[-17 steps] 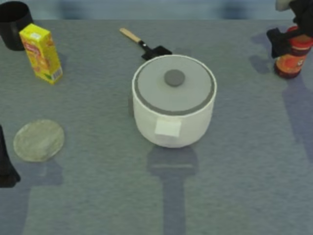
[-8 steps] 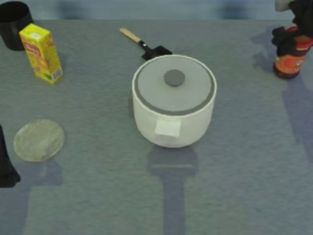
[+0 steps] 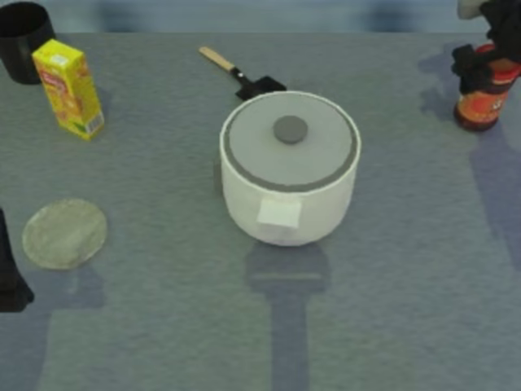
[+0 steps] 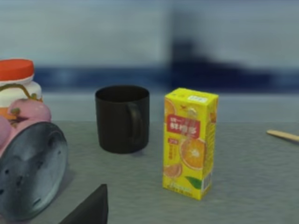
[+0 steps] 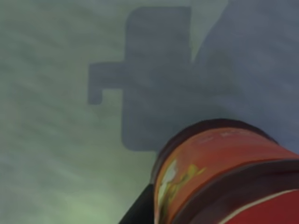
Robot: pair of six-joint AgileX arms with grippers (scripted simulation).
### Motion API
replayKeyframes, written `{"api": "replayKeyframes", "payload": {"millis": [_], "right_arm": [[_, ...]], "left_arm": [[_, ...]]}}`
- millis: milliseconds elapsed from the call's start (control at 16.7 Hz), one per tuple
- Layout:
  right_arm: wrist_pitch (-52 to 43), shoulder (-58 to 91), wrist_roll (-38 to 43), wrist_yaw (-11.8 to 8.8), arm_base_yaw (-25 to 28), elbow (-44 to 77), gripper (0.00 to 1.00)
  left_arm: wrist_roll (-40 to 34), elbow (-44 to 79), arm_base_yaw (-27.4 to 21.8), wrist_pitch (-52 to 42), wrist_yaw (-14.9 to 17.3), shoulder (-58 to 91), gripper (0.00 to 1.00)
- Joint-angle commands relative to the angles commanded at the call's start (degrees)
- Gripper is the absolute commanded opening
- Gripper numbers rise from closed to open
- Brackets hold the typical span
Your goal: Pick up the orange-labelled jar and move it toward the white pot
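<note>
Jar held at far right edge of table – right gripper (image 3: pixel 480 61) clenched around its lid end.
Orange-labelled jar (image 3: pixel 482 96): small, dark brown body, red-orange lid, orange label w/ yellow print, upright, well apart from white pot (image 3: pixel 289 167) at centre – big, grey lid, dark knob. Left gripper (image 3: pixel 10 281) parked at left edge; can't tell its fingers.

My right gripper (image 3: pixel 482 59): a second ago its dark fingers stood spread, one well out to the left of the lid; they then drew in and pinched the jar's top.
Small dark brown jar with red-orange lid and orange label (image 3: pixel 483 91): it shifted slightly to the left as I clamped it, then sat unmoved.
</note>
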Motion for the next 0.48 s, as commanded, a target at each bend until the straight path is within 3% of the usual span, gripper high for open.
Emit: {"api": "replayKeyframes", "payload": {"millis": [480], "right_arm": [[0.06,-2.29,-0.02,-0.02,-0.03,-2.22,0.00]], "left_arm": [[0.00,0.00,0.00,0.00,0.00,0.00,1.00]]}}
